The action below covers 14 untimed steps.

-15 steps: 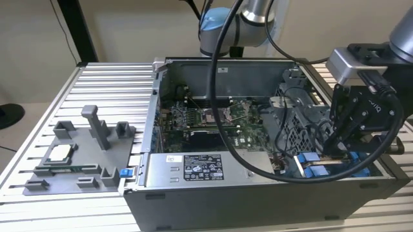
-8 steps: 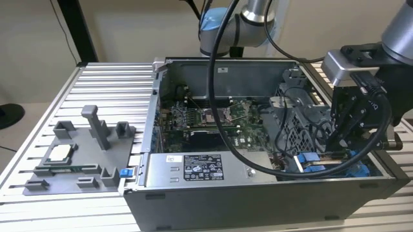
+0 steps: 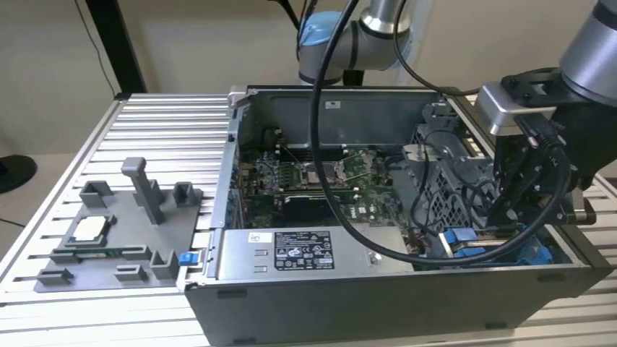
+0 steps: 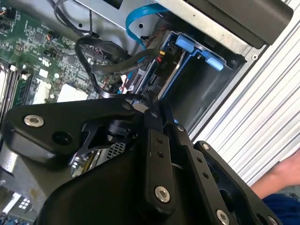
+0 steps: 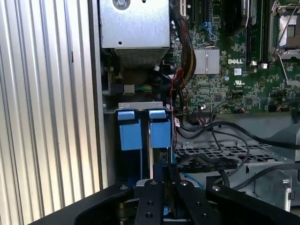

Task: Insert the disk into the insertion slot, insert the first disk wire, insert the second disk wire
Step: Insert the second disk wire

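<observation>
1. Looking across the exterior view, an open computer case (image 3: 386,289) lies on a ribbed metal table (image 3: 164,137). The robot arm (image 3: 588,50) reaches down into the case's corner at the exterior view's right, where the gripper (image 3: 525,217) sits low among black cables (image 3: 333,181). Bright blue plastic (image 3: 461,238) shows just beside it at the drive bay. The green motherboard (image 3: 308,181) fills the case's middle, and a grey power supply box (image 3: 289,253) with a white label runs along the near wall. A grey fixture tray (image 3: 115,231) lies on the table, right beside the case, at the exterior view's left.

2. In the second wrist view, the gripper (image 4: 150,105) has its fingers (image 4: 152,140) drawn close together, their tips down by a black cable at the mouth of the blue-framed slot (image 4: 187,51). Whether they clamp anything I cannot tell. A blue flat cable (image 4: 136,21) loops above. A person's hand (image 4: 286,176) rests at the edge, over the table.

3. In the first wrist view, the gripper (image 5: 164,168) points at two blue tabs (image 5: 160,129) standing side by side in the drive bay. The disk (image 5: 159,152) appears seated in the slot beneath them, its body mostly hidden. Black wires (image 5: 225,126) trail beside it over the motherboard.
</observation>
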Each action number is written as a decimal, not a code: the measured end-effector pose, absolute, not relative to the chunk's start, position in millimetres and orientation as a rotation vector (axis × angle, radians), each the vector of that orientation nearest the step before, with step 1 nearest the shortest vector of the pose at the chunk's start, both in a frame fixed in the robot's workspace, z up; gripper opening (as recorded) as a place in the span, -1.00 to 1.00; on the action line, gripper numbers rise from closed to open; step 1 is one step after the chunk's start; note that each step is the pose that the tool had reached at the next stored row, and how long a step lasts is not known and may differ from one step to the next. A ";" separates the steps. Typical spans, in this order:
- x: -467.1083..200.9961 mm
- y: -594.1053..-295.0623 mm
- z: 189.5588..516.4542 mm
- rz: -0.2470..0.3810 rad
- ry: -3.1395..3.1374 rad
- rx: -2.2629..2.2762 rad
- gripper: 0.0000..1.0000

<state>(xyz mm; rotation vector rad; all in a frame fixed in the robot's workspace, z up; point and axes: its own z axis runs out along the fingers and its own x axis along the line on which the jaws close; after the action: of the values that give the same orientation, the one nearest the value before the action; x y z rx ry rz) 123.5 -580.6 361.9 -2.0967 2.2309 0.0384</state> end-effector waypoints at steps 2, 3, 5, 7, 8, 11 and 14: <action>123.6 -580.3 360.1 0.036 2.230 -2.096 -1.00; 123.5 -580.3 360.0 0.036 2.230 -2.096 -1.00; 123.5 -580.3 358.6 0.036 2.230 -2.096 -1.00; 123.5 -580.4 358.6 0.036 2.230 -2.096 -1.00; 123.5 -580.4 358.6 0.036 2.230 -2.096 -1.00; 123.5 -580.3 358.2 0.036 2.229 -2.095 -1.00; 123.5 -580.3 356.5 0.036 2.229 -2.095 -1.00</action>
<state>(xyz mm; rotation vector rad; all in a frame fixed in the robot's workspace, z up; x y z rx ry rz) 123.5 -580.3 356.5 -2.0953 2.2295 0.0363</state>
